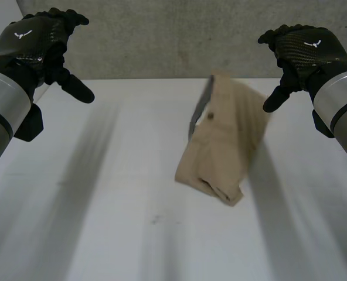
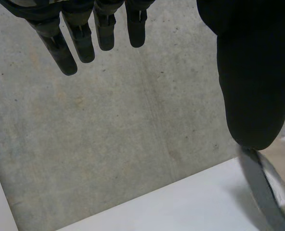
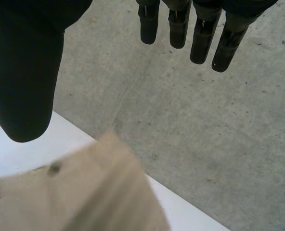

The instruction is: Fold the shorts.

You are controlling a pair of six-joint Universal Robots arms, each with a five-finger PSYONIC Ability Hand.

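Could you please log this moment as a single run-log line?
left hand: open, raised | right hand: open, raised | tan fabric shorts: bunched over white table, unheld

A white table (image 1: 91, 211) lies in front, wide and flat. It is smooth, with a few tiny dark marks near the middle. Past its far edge is a grey surface (image 1: 162, 35) that looks rough, with little specks and faint lines on it

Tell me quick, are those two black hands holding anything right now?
Left hand: open, holding nothing.
Right hand: open, holding nothing; the shorts are in neither hand.
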